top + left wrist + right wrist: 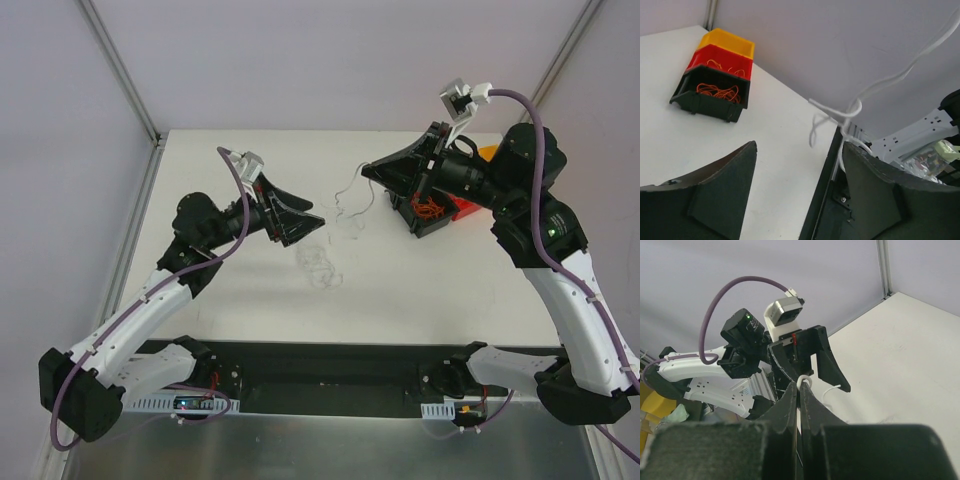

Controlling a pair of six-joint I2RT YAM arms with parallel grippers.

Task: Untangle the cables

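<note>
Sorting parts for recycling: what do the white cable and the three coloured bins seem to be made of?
White cable: likely plastic-sheathed wire, smooth, slightly glossy; it holds kinks and curls. Black bin, red bin, yellow bin: seemingly moulded plastic, uniform colour, faint sheen.

The top view is evenly and brightly lit by soft, diffuse light. Only faint, blurred-edged shadows are cast on the white table [250,300] under the arms. The pale cables [320,265] are barely separated from it in the top view, just off centre toward 6 o'clock. In the right wrist view, the right gripper [799,392] is rendered slightly soft toward 6 o'clock.
</note>
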